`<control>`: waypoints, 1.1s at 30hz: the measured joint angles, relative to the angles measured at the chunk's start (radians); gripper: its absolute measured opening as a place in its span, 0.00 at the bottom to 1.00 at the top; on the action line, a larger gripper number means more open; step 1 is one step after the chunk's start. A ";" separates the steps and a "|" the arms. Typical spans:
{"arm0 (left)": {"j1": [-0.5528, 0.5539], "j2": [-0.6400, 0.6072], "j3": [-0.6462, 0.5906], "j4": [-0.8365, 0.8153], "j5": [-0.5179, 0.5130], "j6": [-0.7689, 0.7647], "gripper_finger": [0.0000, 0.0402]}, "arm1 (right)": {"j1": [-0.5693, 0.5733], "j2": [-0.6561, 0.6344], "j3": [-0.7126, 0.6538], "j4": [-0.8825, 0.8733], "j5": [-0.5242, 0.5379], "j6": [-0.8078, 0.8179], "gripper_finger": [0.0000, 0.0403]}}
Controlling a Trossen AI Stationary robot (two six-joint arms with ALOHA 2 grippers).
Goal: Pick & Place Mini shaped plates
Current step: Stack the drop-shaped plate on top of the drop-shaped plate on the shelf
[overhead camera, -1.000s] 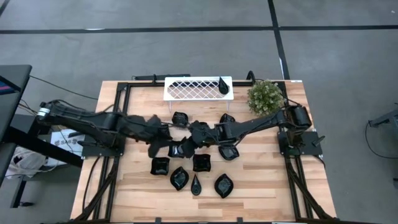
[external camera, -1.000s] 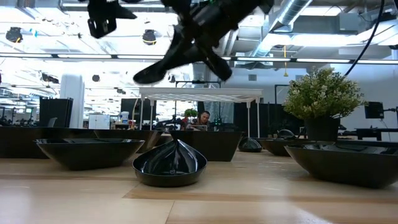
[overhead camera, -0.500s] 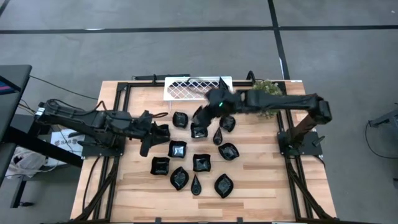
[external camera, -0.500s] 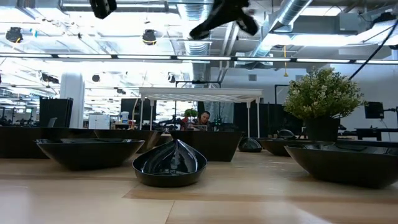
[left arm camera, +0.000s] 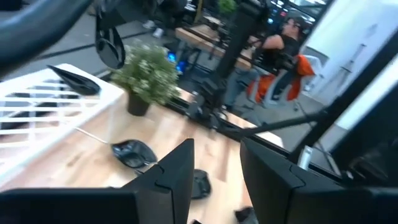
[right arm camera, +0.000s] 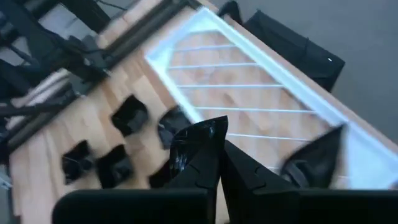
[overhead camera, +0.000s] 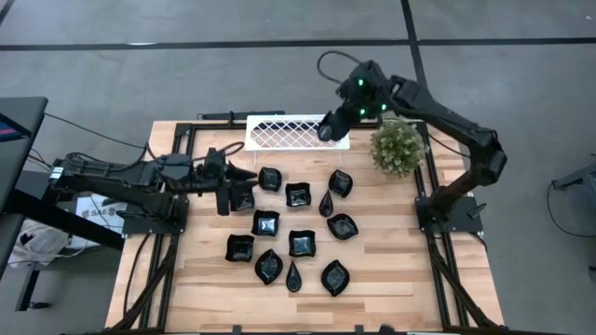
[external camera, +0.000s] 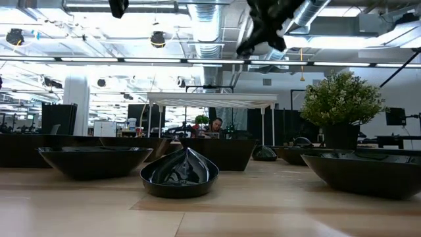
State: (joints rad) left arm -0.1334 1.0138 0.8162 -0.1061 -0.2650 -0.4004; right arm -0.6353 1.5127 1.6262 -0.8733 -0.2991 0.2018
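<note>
The light wooden table [overhead camera: 391,270] carries a white lattice tray [overhead camera: 279,133] at its far edge, a small bushy green potted plant [overhead camera: 398,145] at the far right, and a spread of glossy black mini shaped plates [overhead camera: 298,244] across the middle and near side.

The right arm has swung in the last second from low over the plate cluster up to the far edge, and its right gripper [right arm camera: 219,163] now hangs above the tray's right end. Its fingers are pinched together on a glossy black teardrop plate [right arm camera: 198,142], seen edge-on in the right wrist view. A black teardrop plate [right arm camera: 311,158] already lies in the tray just beside it. This suggests transport is nearly over and release into the tray comes next.

The left arm has drawn back toward the left side; the left gripper [left arm camera: 214,171] hovers near the left-most plates with its fingers spread and nothing between them.

About a dozen plates remain on the wood: squares, ribbed leaves, pointed teardrops, all shallow and shiny.
</note>
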 joint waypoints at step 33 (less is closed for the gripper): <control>0.136 0.000 0.000 0.018 -0.005 -0.008 0.33 | -0.283 0.273 -0.001 -0.121 -0.329 -0.407 0.04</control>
State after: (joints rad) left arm 0.0029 1.0142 0.8162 -0.0879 -0.2695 -0.4080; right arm -0.9179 1.7855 1.6257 -0.9943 -0.6281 -0.2057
